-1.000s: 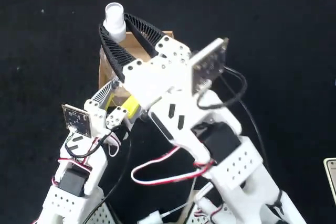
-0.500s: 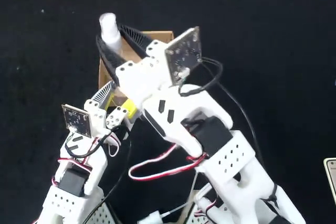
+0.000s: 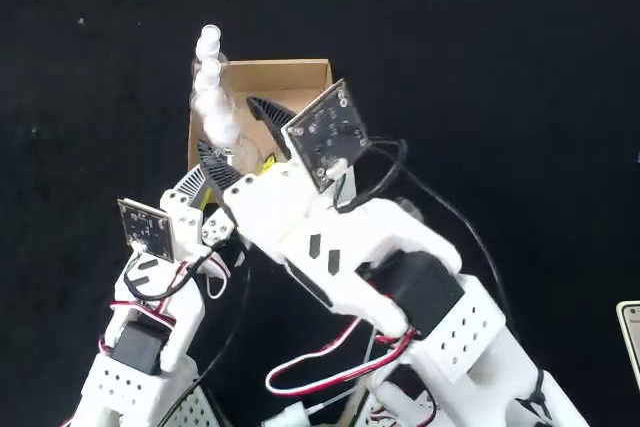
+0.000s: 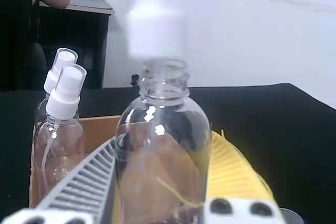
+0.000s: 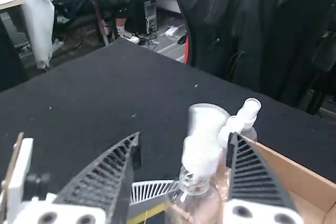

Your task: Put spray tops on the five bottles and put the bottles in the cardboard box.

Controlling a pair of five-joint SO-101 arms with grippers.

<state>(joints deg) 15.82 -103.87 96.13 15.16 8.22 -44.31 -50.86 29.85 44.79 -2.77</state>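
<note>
Our right gripper (image 5: 184, 142) has pulled back nearer, jaws spread off the top (image 4: 155, 30), which we see directly above the upright bottle (image 4: 160, 129) clamped in our left gripper (image 4: 163, 153).

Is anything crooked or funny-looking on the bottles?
Yes, one thing. The white spray top is perched above the open neck of the clear bottle gripped by the left end effector. It isn't pushed down onto the neck yet, and in the right wrist view it seems to lean a little.
</note>
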